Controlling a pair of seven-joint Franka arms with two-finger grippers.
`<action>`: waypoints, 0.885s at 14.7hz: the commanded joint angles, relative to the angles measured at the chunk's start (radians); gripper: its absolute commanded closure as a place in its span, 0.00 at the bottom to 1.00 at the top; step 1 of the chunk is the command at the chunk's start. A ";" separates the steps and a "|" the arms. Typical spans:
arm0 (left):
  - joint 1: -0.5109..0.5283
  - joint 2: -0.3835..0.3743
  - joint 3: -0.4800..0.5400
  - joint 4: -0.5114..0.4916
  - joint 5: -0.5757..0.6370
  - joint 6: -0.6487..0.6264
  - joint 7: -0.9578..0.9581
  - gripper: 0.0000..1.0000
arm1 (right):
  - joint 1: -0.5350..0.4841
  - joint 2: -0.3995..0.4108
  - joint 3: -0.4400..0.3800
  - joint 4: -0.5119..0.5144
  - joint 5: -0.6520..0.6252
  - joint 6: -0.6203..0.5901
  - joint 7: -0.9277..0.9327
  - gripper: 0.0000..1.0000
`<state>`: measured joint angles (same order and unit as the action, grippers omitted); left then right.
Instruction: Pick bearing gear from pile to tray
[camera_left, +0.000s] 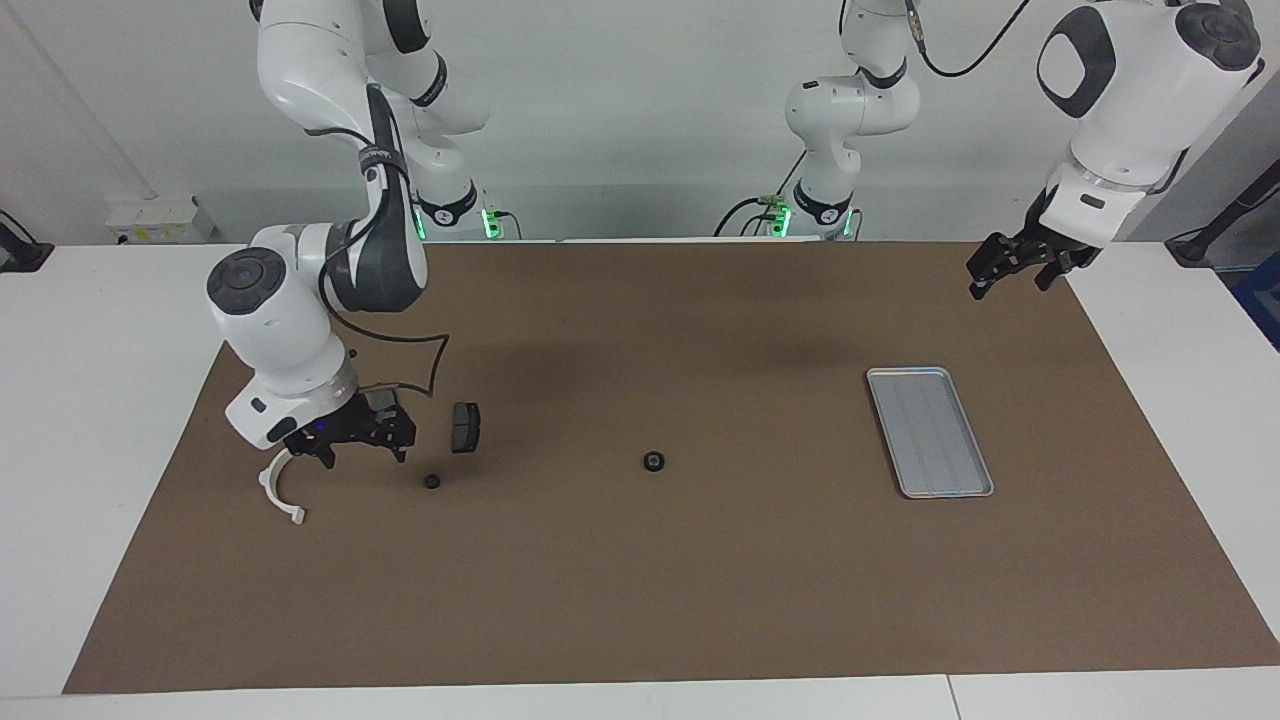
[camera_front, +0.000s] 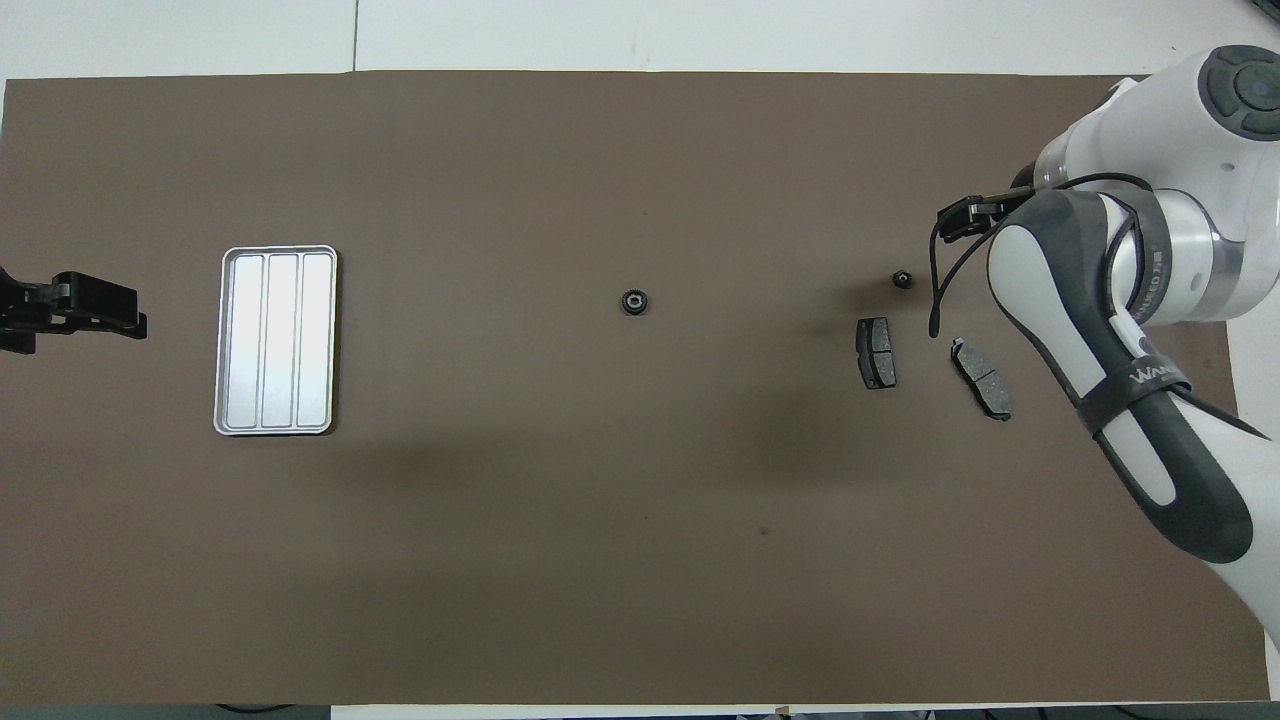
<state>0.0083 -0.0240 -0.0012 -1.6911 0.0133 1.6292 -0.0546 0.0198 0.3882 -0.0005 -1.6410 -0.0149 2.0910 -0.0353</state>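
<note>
Well, bearing gear (camera_left: 654, 461) — small, black, round (toothed rim) — lies loose; right hand (camera_left: 352, 447) open, empty.

Gear (camera_left: 654, 461) lies between pile (camera_left: 465, 427) and tray (camera_left: 929, 431)

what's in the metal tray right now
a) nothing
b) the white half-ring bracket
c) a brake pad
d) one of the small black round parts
a: the tray shows only its bare ridged base in both views, while the small black round parts, brake pads and bracket all lie on the mat toward the right arm's end.
</note>
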 joint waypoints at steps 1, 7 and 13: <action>-0.002 -0.016 0.000 -0.005 0.011 -0.015 0.001 0.00 | 0.014 0.024 0.005 -0.007 0.007 0.055 0.023 0.01; -0.002 -0.016 0.000 -0.005 0.011 -0.015 0.001 0.00 | 0.084 0.119 0.005 0.021 0.015 0.158 0.094 0.02; -0.002 -0.016 0.000 -0.005 0.011 -0.015 0.001 0.00 | 0.077 0.144 0.005 0.018 0.007 0.167 0.081 0.05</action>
<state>0.0083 -0.0240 -0.0012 -1.6911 0.0133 1.6292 -0.0546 0.1088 0.5241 -0.0010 -1.6314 -0.0149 2.2548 0.0554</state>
